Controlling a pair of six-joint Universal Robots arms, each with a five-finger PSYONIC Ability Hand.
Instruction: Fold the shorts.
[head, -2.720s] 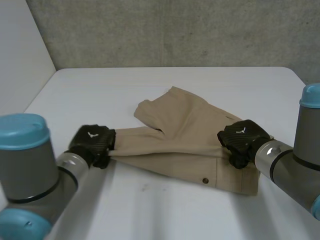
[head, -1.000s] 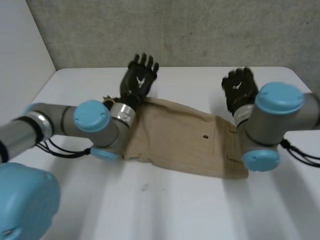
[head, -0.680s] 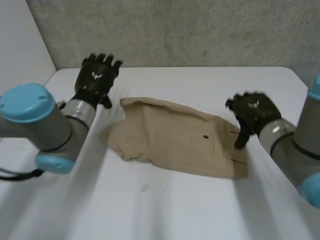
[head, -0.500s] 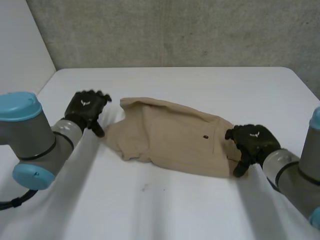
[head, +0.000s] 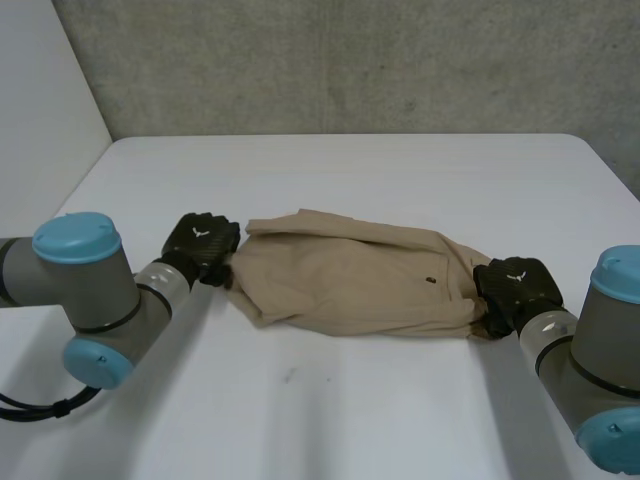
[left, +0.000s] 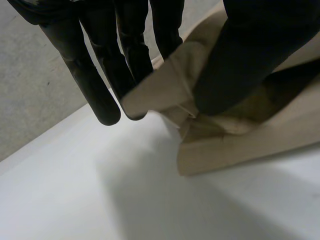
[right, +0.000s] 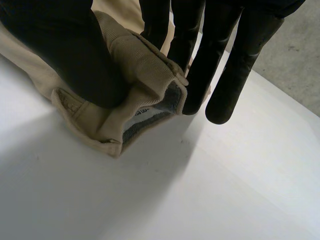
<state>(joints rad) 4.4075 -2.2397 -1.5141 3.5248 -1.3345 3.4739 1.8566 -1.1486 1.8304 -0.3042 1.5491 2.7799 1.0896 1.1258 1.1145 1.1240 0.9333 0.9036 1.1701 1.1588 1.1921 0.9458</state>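
As the shorts lie across the table, we pinch their ends: left hand one end, right hand the waistband.

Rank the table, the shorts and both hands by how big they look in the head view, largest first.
1. table
2. shorts
3. right hand and left hand: these look about alike, so they are not ranked against each other. Each pinches one end of the shorts.
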